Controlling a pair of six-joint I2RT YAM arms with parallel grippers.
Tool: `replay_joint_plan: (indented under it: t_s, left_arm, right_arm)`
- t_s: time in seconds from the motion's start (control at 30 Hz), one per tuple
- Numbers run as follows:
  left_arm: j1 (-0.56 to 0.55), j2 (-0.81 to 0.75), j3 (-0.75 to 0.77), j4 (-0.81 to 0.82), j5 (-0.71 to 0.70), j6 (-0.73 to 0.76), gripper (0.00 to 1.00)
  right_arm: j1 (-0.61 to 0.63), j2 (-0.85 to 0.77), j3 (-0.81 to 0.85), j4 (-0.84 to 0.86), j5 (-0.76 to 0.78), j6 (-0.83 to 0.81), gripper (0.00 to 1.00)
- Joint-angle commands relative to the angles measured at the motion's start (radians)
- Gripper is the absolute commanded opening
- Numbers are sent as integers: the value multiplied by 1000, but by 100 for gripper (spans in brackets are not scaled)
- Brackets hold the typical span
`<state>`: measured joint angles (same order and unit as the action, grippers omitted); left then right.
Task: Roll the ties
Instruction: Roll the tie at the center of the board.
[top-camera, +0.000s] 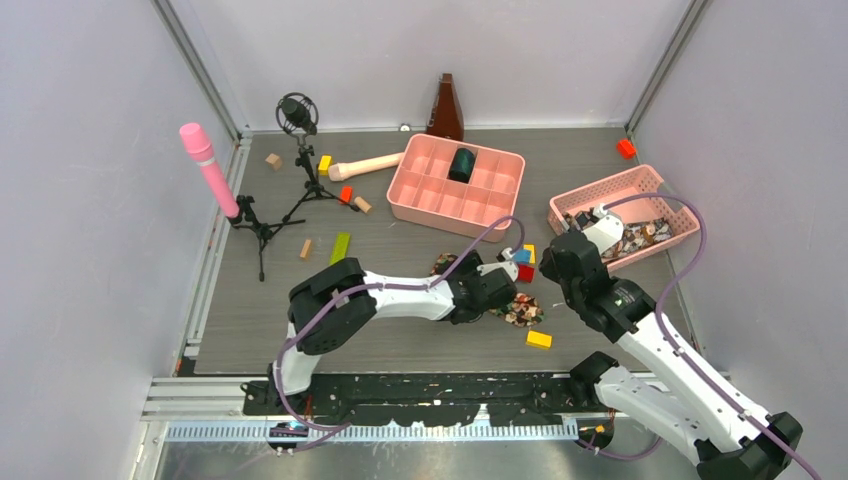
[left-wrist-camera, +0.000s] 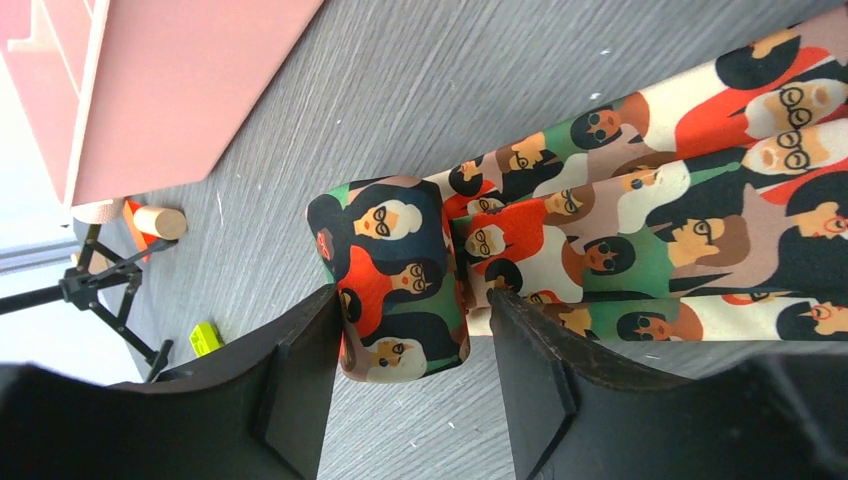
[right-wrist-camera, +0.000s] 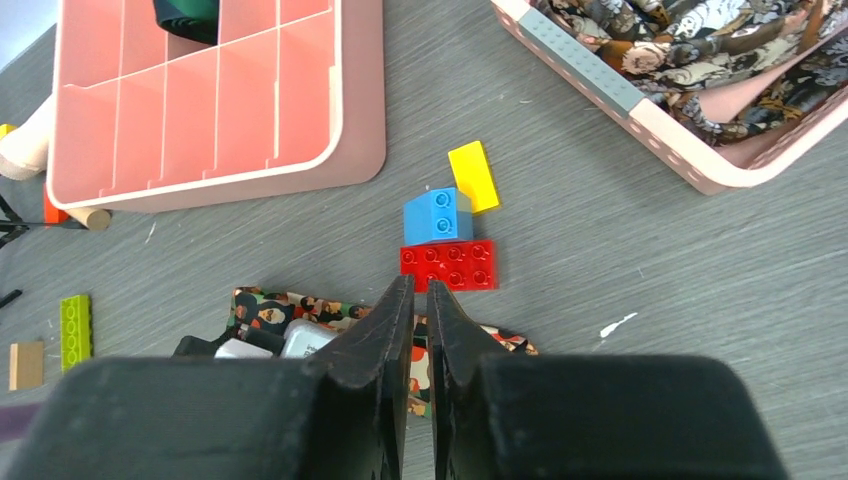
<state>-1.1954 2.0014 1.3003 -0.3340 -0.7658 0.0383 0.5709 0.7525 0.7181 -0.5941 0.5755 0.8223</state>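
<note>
Left gripper (left-wrist-camera: 405, 345) straddling rolled end of tie (left-wrist-camera: 395, 275), fingers (left-wrist-camera: 300, 380) apart, one touching roll's side, other just off it, so bracketing more than squeezing, probably to keep coil from springing loose. Loose tail running flat across grey table (left-wrist-camera: 420, 90). Right gripper (right-wrist-camera: 421, 320) nearly pinched, slim gap, nothing inside, hovering above tie near red block (right-wrist-camera: 448, 265). More ties heaped in pink basket (right-wrist-camera: 600, 90).

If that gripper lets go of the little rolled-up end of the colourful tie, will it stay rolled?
Probably not for long. The tie looks like soft, floppy fabric, its tail lying loosely creased on the table. The rolled end sits between the left gripper's fingers with nothing fastening it, so it may loosen or roll sideways.
</note>
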Motion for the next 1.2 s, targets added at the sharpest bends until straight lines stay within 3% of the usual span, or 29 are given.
replay_joint_plan:
  t_s: [0.0, 0.33, 0.5, 0.6, 0.77, 1.17]
  left_arm:
    - [-29, 27, 42, -34, -32, 9, 59]
    - [-65, 58, 92, -74, -97, 9, 68]
    - [-68, 59, 100, -77, -115, -8, 84]
    - [-69, 58, 102, -78, -123, -17, 89]
    - [-69, 54, 103, -74, -122, -20, 87]
    - [-69, 34, 106, -66, -67, -32, 66]
  right_arm:
    - [-5, -15, 27, -33, 53, 13, 17]
    - [-6, -51, 39, -64, 70, -6, 23]
    - [-6, -62, 41, -69, 73, -10, 24]
    - [-6, -59, 44, -69, 73, -14, 25]
    - [-6, -46, 48, -68, 74, -15, 25]
    - [-6, -43, 37, -58, 69, -15, 25]
